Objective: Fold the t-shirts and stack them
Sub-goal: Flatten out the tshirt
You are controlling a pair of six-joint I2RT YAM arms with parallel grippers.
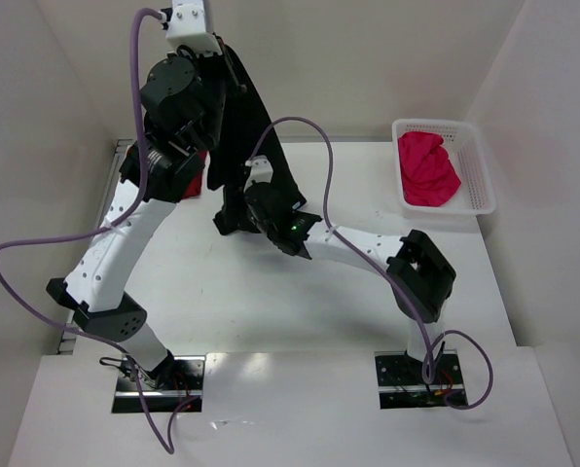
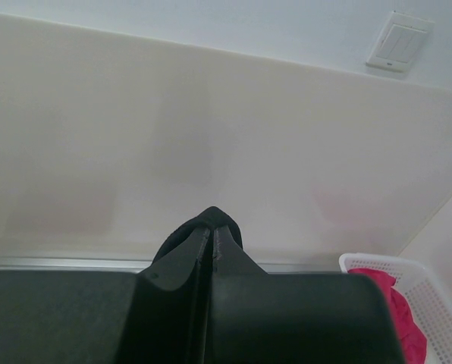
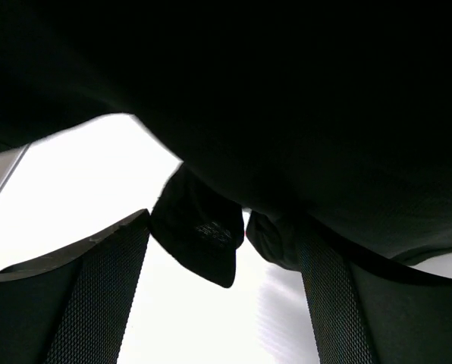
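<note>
My left gripper [image 1: 219, 51] is raised high and shut on the black t-shirt [image 1: 256, 126], which hangs down from it to the table. In the left wrist view a fold of black cloth [image 2: 211, 218] is pinched at the closed tips [image 2: 212, 236]. My right gripper [image 1: 230, 216] is open at the shirt's lower end. In the right wrist view its fingers [image 3: 97, 296] stand wide apart, with a black corner [image 3: 199, 231] hanging between them. A dark red t-shirt [image 1: 195, 177] shows partly behind the left arm. The pink-red t-shirt [image 1: 428, 167] lies crumpled in the basket.
The white mesh basket [image 1: 480, 165] stands at the back right of the table; its rim [image 2: 378, 262] also shows in the left wrist view. White walls close in the back and both sides. The right arm's elbow [image 1: 424, 272] juts out at the right.
</note>
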